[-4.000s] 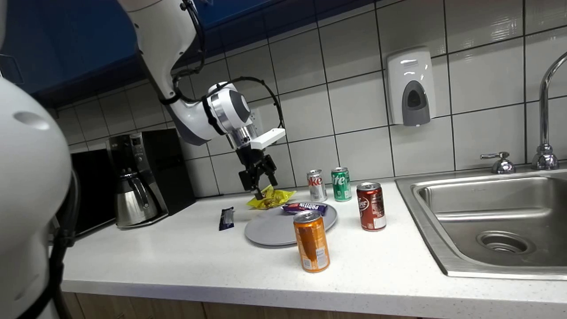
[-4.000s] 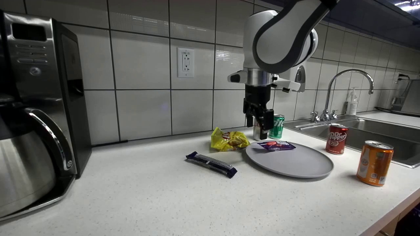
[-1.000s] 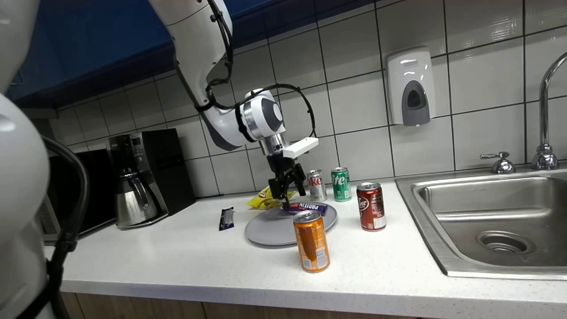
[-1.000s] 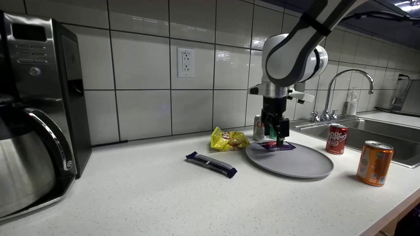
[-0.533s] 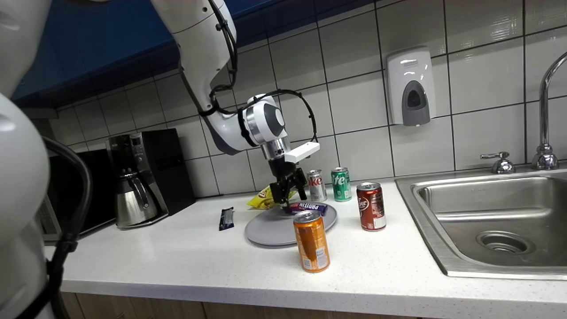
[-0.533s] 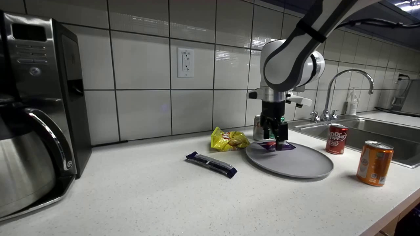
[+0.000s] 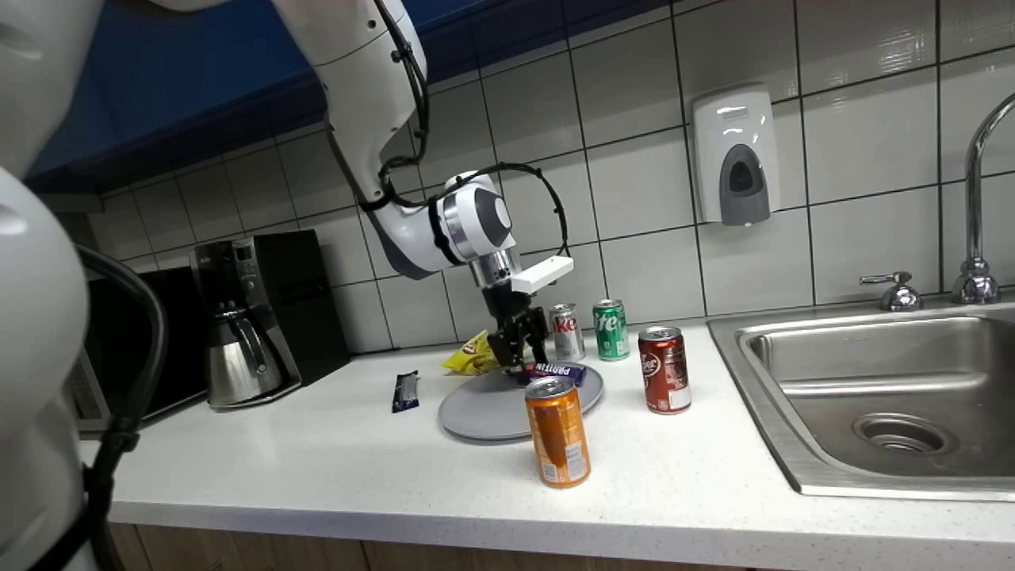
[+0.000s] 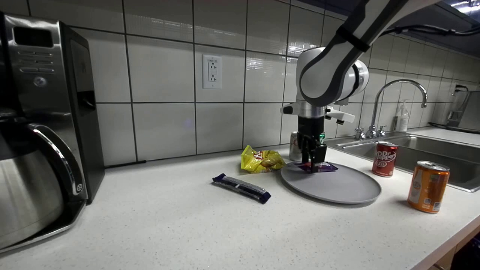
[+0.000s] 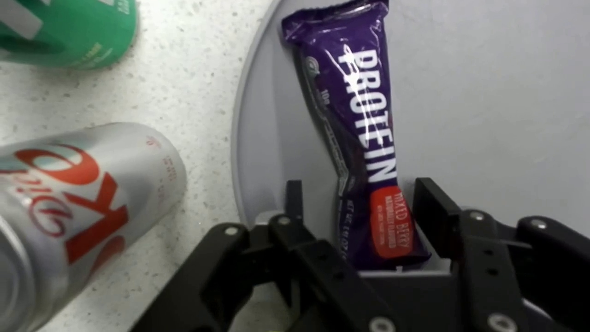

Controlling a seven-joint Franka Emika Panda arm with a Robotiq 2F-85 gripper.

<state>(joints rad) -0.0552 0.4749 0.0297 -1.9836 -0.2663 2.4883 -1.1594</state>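
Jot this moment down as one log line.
Gripper: open, astride purple protein bar | Beneath bar: gray plate | Nearby: Diet Coke can, green can

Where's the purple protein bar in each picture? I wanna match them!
In an exterior view: purple protein bar, just right of the middle, below halfway.
In an exterior view: bar, farther right, below halfway.
Wrist view: bar, running down from the top edge.
Shared landmark: gray plate under it.

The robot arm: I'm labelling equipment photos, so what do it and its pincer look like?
The arm is white and rounded, with dark grey panels, black bands and a silver collar above the pincer. Black cables run along it, one looping out near its end. The pincer is black, with jointed links, blocky fingers and small silver screw heads. A white bar juts out beside the collar.
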